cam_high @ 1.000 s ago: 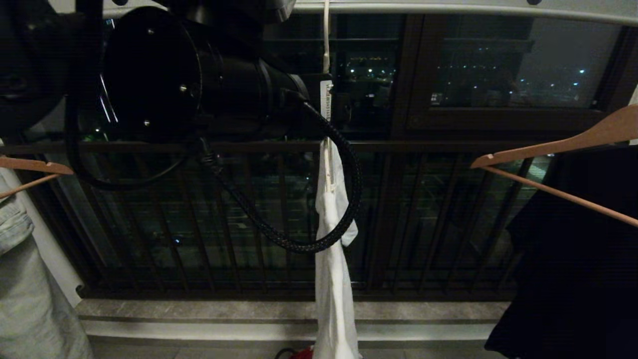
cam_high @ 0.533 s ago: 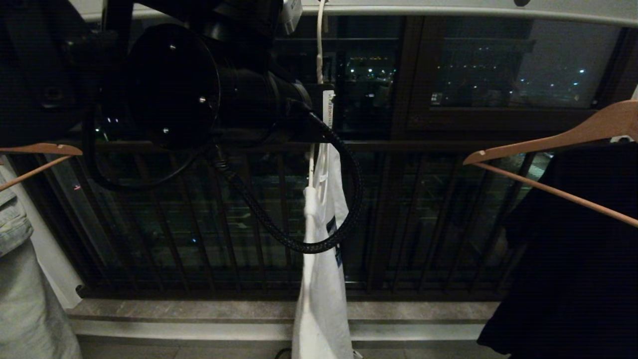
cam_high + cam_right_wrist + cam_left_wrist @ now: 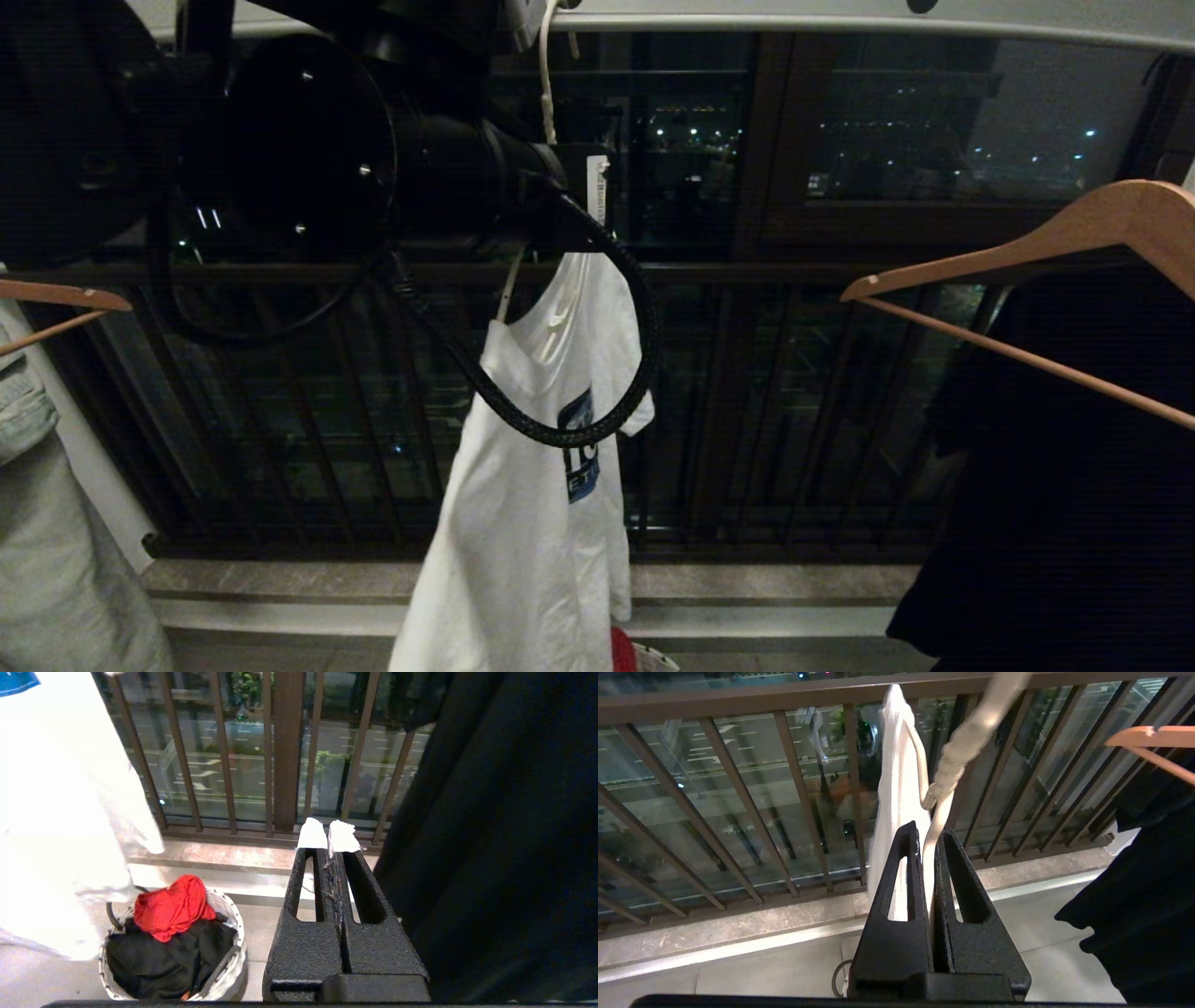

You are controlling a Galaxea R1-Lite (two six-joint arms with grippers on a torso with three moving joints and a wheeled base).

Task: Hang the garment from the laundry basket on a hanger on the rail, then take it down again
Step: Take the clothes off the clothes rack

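Nearest, low on the floor, the small round laundry basket held a black garment with a red cloth heaped on top; only the right wrist view showed the contents, while the head view caught just a sliver of red and the rim at its bottom edge. Beside and above the basket hung the white T-shirt, its hem reaching down close to the basket.

The right claw sat low and parked, its white-taped tips pressed together on nothing, a dark hanging garment just beside it.

Higher up, the left claw was pinched shut on the thin white wire hanger, gripping the wire just below its twisted neck. The T-shirt draped from that hanger directly beyond the fingertips. In the head view the bulky black left arm and its braided cable hid the claw itself, but that view showed the blue logo on the shirt's chest and the hanger's hook rising to the pale rail overhead.

Brown wooden hangers flanked the shirt on both sides. Farthest back stood the dark barred balcony railing, with city lights beyond.
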